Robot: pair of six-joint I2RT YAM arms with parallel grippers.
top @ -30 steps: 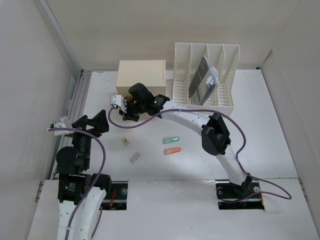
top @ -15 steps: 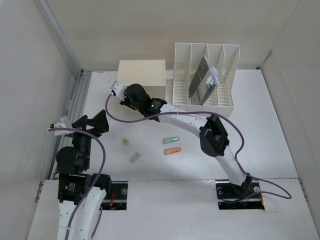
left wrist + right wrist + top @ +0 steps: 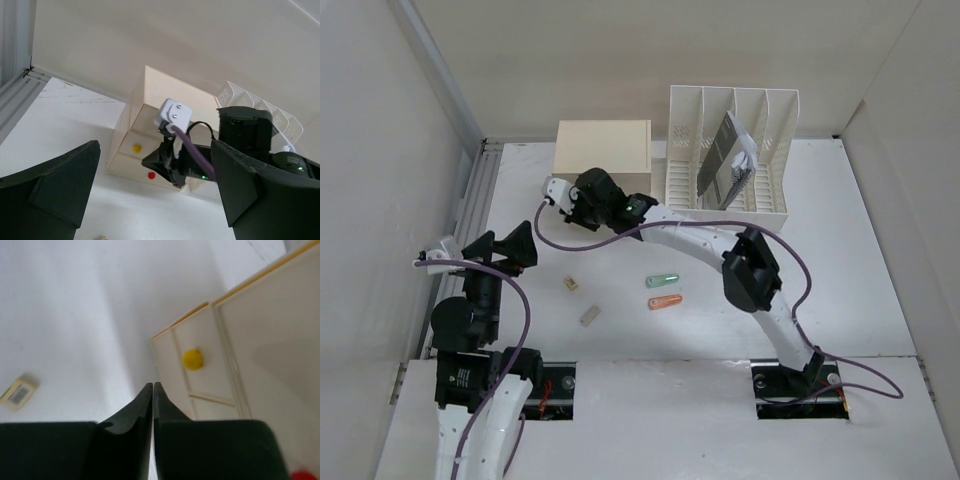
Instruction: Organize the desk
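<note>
The right gripper (image 3: 152, 390), fingertips pressed together on nothing, is drawn back slightly from the far drawer box (image 3: 603, 147), apparently closed. The left gripper (image 3: 505, 245) is held wide apart, empty.

A robotics lab test cell staged as an office desk: plain white panels (image 3: 380, 150) box in a matte white desk (image 3: 850, 260) with a grey metal rail (image 3: 470, 215). A left arm (image 3: 470, 330) and right arm (image 3: 760, 290) are bolted at its near edge, trailing purple cables (image 3: 192, 152). The props include a cream drawer box (image 3: 603, 145) and a white file rack (image 3: 780, 130).
</note>
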